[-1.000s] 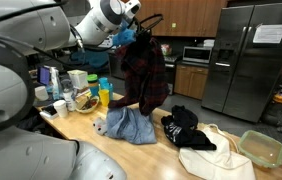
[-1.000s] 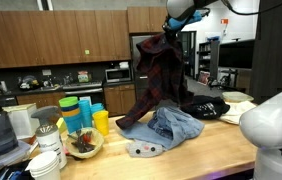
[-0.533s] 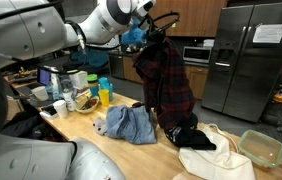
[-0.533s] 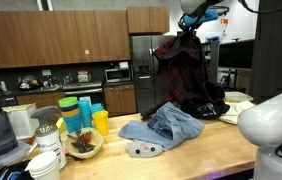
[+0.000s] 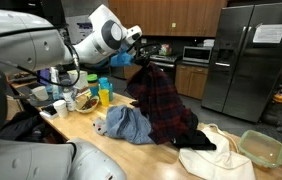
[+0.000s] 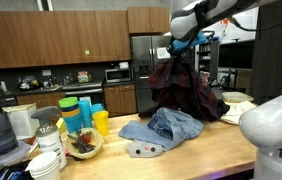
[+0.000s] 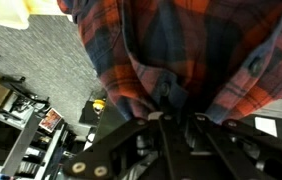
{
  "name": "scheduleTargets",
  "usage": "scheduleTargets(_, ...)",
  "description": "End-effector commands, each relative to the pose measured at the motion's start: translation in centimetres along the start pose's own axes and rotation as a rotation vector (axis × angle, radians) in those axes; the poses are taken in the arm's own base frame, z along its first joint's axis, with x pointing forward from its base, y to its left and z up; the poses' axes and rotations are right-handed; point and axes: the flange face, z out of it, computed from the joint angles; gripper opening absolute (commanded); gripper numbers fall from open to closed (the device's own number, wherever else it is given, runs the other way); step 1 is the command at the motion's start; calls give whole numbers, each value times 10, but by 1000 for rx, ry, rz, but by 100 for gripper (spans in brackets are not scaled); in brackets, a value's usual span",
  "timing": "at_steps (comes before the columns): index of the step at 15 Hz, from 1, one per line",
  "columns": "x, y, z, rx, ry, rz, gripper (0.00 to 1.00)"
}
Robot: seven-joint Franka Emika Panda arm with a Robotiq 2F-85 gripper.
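At the far left of the wooden counter (image 5: 89,140), the yellow cup (image 5: 105,96) and the bowl (image 5: 84,104) stand where they stood a second ago. So does the blue denim garment (image 5: 131,125), which lies crumpled just left of the action and looks untouched in both exterior views.

The change is in the middle. The gripper (image 5: 139,59) has come down from its high point of half a second ago and now sits clearly lower above the counter. Its fingers are pressed together on the collar end of the red plaid shirt (image 5: 167,105). In the wrist view the fabric (image 7: 181,50) is bunched right where the fingers (image 7: 177,128) meet, so the grip holds.

Before, the shirt hung at full length with only its hem near the counter. Now its lower half has settled and spread into a heap on the wood, just right of the denim, as an exterior view (image 6: 188,92) also shows. It covers most of the black garment (image 5: 197,141), of which only an edge shows.

That suggests the shirt's weight is passing from the gripper to the counter, though the top is not yet down.

Further right, the white cloth (image 5: 217,161) and the green-rimmed container (image 5: 263,148) are unchanged.
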Motion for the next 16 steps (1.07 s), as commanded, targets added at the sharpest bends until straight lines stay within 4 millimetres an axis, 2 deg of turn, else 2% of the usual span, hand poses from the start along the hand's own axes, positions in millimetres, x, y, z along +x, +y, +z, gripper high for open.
scheduleTargets(1,-51,-69,1,75,-54,-167,3)
scheduleTargets(4,-88,-126,-10,117,-67,-326,3)
scheduleTargets(7,-105,-163,-27,132,-52,-432,3)
scheduleTargets(10,-111,-184,-43,149,-33,-487,3)
scheduleTargets(14,-105,-207,-63,188,-24,-515,3)
scheduleTargets(15,-104,-213,-67,193,-27,-513,8)
scheduleTargets(16,-102,-217,-69,196,-28,-517,36)
